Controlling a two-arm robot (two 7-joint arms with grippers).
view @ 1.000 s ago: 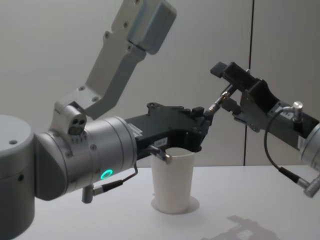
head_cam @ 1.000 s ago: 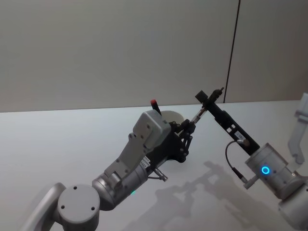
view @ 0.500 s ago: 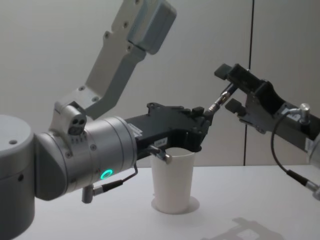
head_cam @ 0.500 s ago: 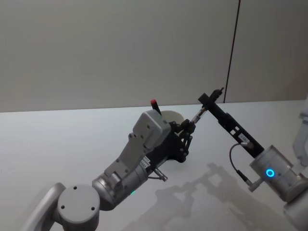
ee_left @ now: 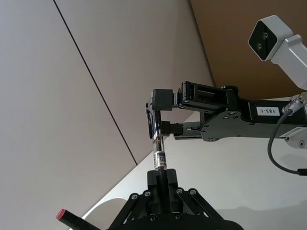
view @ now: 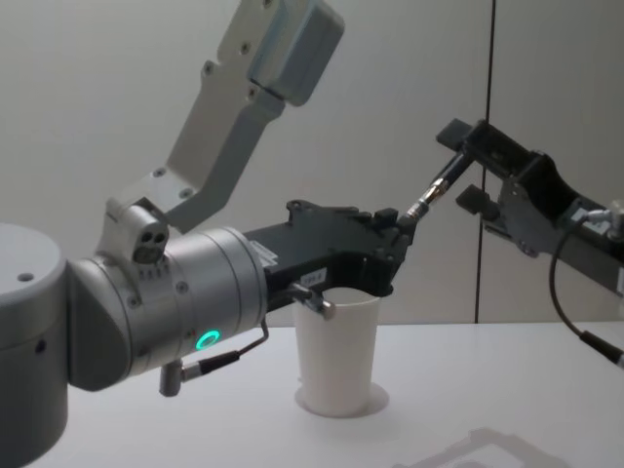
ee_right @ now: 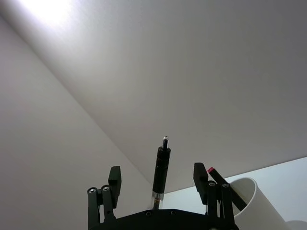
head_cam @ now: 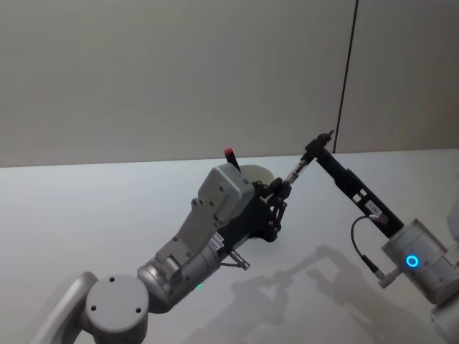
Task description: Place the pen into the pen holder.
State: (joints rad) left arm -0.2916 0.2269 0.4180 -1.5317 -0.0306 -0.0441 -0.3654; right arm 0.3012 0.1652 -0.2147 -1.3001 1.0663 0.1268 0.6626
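— While the head view hides most of the cup point(head_cam: 257, 174) behind the left arm, what do you get from lower down?

— From the chest view the whole white paper cup point(view: 336, 351) stands upright on the table point(view: 468, 390), just under the left gripper point(view: 395, 234). That gripper pinches the lower end of the pen point(view: 436, 189), which slants up and to the right, above and to the right of the cup's rim, not inside it.

— And the right gripper?

— The right gripper point(view: 466, 166) sits at the pen's upper end with its fingers spread. From its own wrist camera the pen point(ee_right: 160, 172) rises in the gap between the two fingers point(ee_right: 114, 178), touching neither. The left wrist view shows the same thing from the other end: the left gripper point(ee_left: 161, 184) clamped on the barrel point(ee_left: 158, 148), with the right gripper point(ee_left: 158, 112) open around the tip.

— Anything already in the cup?

— Yes, a dark stick with a red tip point(head_cam: 229, 153) pokes out of it in the head view; the right wrist view shows it leaning against the cup's rim point(ee_right: 249, 184), and the left wrist view catches its red end point(ee_left: 61, 214) too. In the chest view the left gripper's black body blocks it.

— What else is around?

— A grey wall with a dark vertical seam point(head_cam: 346, 79) behind the table. The left arm's big grey joint point(view: 166, 312), lit with a green ring, crowds the foreground of the chest view.
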